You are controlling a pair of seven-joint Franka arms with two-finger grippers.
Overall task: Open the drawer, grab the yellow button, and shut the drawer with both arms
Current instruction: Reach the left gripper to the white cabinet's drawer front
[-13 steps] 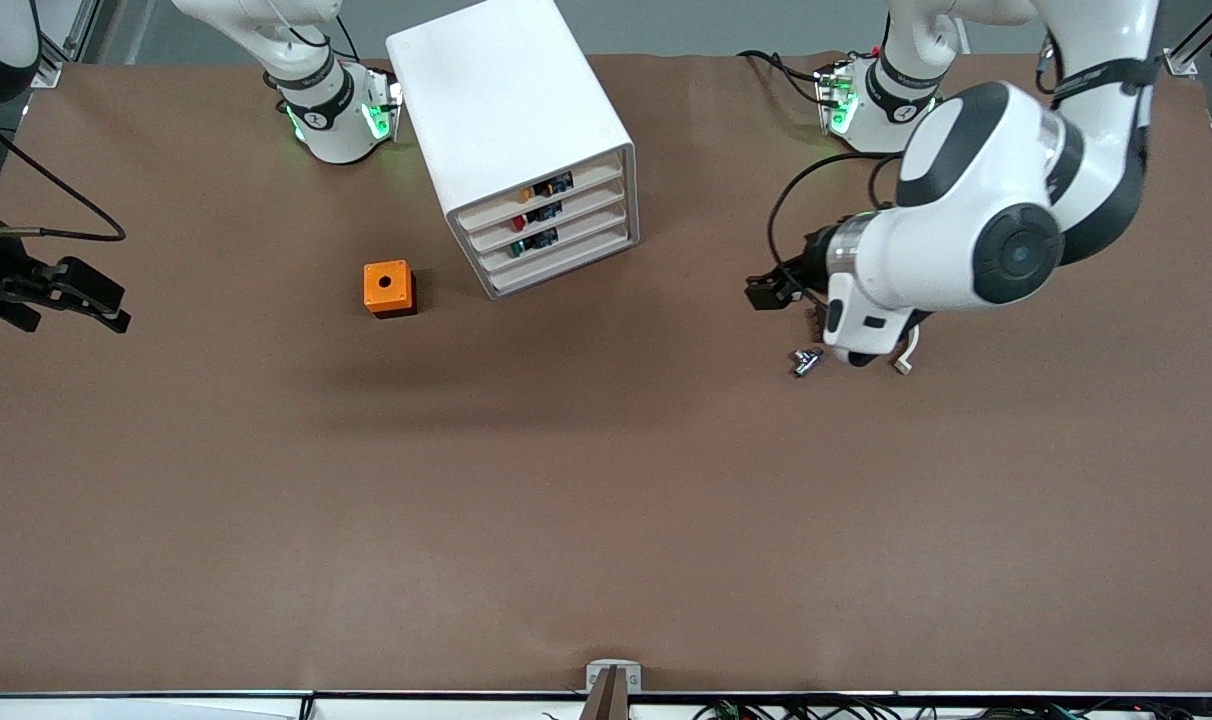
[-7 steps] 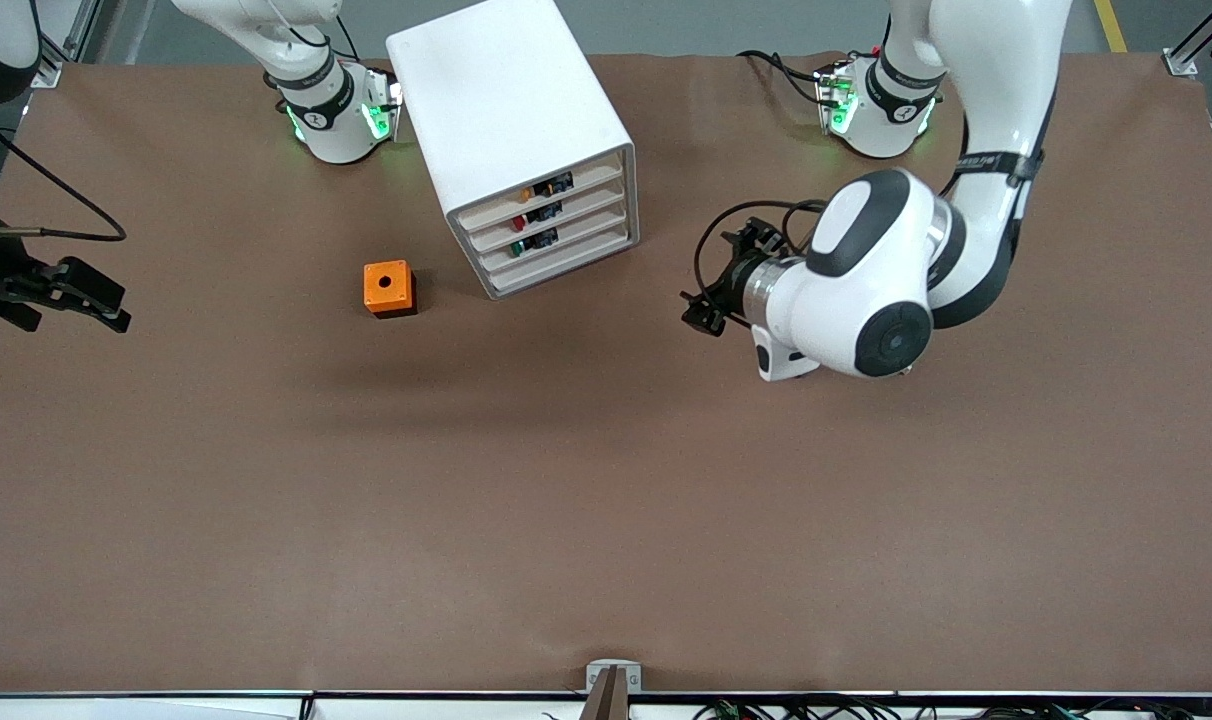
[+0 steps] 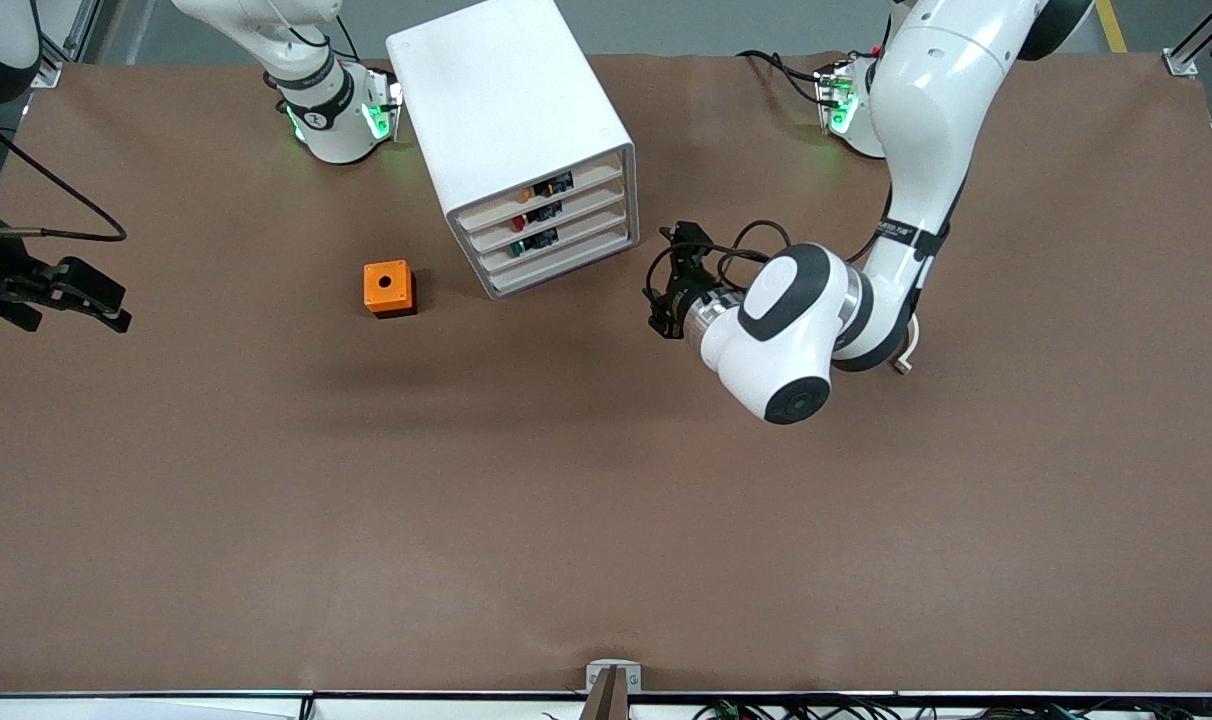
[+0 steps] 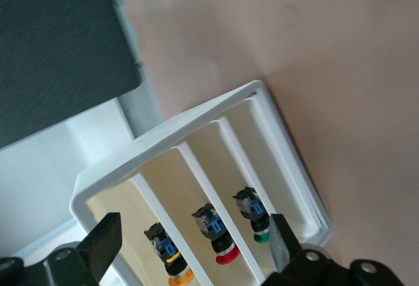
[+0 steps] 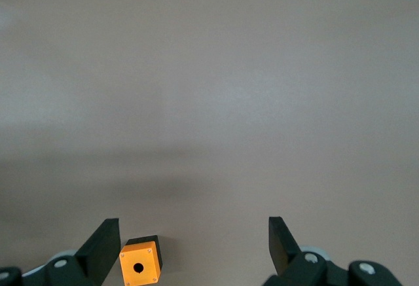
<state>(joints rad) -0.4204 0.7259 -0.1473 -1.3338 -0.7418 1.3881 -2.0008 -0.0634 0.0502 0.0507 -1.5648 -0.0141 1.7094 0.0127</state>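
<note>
Left gripper [image 3: 669, 283] spread wide beside cabinet [image 3: 511, 130], facing shut drawer [image 3: 546, 193] (button [image 4: 171, 254] inside); right gripper [image 3: 86, 297] waiting, wide, over table [image 3: 606, 520].

Front view taken from high above the table [image 3: 606, 520], facing both arm bases, whole tabletop covered. Left wrist view aimed closely, past spread fingers [image 4: 105, 243], at the cabinet [image 4: 196, 161] front with its drawers. Right wrist view pointed from farther off over bare tabletop. Cabinet [image 3: 511, 130] shared by front and left wrist views; orange cube [image 5: 139, 266] [image 3: 388, 287] shared by front and right wrist views.
</note>
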